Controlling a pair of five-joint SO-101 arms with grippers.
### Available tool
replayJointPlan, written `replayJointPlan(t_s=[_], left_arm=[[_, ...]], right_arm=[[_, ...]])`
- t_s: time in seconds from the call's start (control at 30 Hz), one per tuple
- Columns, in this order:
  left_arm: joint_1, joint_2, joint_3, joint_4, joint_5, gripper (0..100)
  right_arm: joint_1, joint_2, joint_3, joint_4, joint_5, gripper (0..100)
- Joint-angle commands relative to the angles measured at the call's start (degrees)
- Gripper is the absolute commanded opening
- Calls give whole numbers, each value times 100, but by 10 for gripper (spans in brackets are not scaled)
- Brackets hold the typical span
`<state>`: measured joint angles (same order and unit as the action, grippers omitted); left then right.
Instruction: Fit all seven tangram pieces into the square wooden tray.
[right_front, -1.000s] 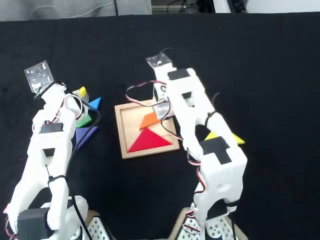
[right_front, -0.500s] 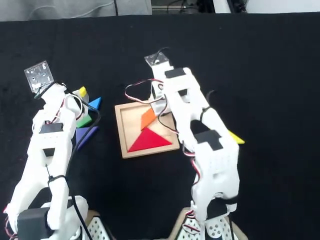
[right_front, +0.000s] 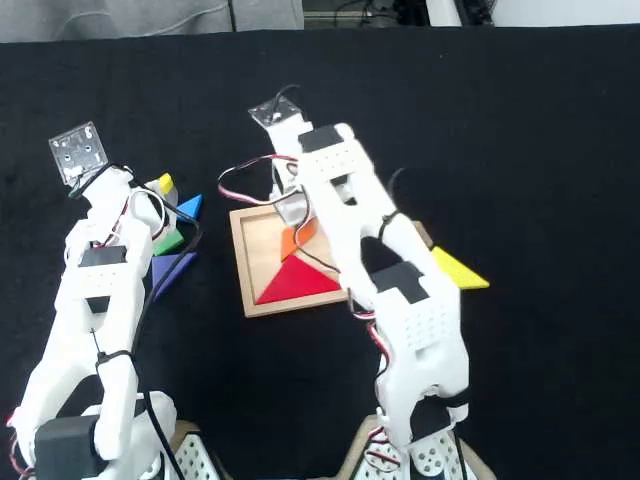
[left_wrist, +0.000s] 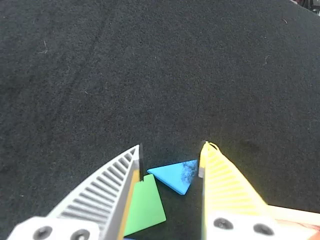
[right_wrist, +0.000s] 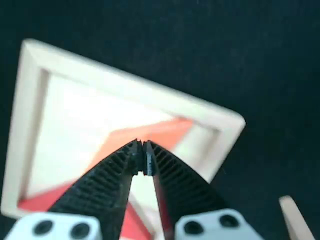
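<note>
Right gripper (right_wrist: 142, 150) is hanging over the wooden tray (right_front: 243, 262), fingers pressed together on nothing, tips just above the orange piece (right_wrist: 155, 132) lying inside beside the red triangle (right_front: 295, 282). Likely nudging orange home: tips should be pushing low and slowly, sliding it flat without lifting red. Left gripper (left_wrist: 172, 149) is hovering, fingers apart, over the blue triangle (left_wrist: 172, 176).

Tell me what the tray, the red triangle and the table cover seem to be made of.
Tray: pale bare wood by the look, matte, with a raised rim.
Red triangle: smooth, even red surface; painted wood or plastic, I cannot tell which.
Table cover: black cloth, probably felt; dull and fuzzy, with specks of lint.
</note>
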<state>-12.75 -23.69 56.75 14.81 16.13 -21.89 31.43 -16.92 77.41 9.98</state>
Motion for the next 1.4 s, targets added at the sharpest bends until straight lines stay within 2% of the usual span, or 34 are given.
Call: replayJointPlan(t_s=[0.0, 0.03, 0.1, 0.13, 0.17, 0.33, 0.4, 0.53, 0.8, 1.37], left_arm=[[92, -211, -92, -123, -44, 195], [92, -211, -92, -123, -44, 195], [92, -211, -92, -123, -44, 195], [92, -211, -92, -123, -44, 195], [92, -211, -92, -123, -44, 195], [75, -211, -101, -123, -44, 195], [57, -211, -110, -123, -44, 195], [40, -211, -110, -123, -44, 195], [-286, -220, -189, -132, -9, 195], [-462, -220, -75, -413, 9, 195]], right_arm=[[123, -954, -435, 492, 1064, 15], [114, -1095, -365, 738, 1846, 19], [-26, -1218, -66, 1415, 3877, 43], [-88, -1218, 31, 1714, 4598, 75], [-149, -1191, 84, 1864, 5011, 120], [-193, -1174, 145, 1451, 5231, 406], [-211, -1103, 198, 1424, 5600, 449], [-290, -716, 277, 1336, 6382, 404], [-308, 31, -57, 1125, 6813, 279], [-343, -233, -215, 1029, 7059, 275]])
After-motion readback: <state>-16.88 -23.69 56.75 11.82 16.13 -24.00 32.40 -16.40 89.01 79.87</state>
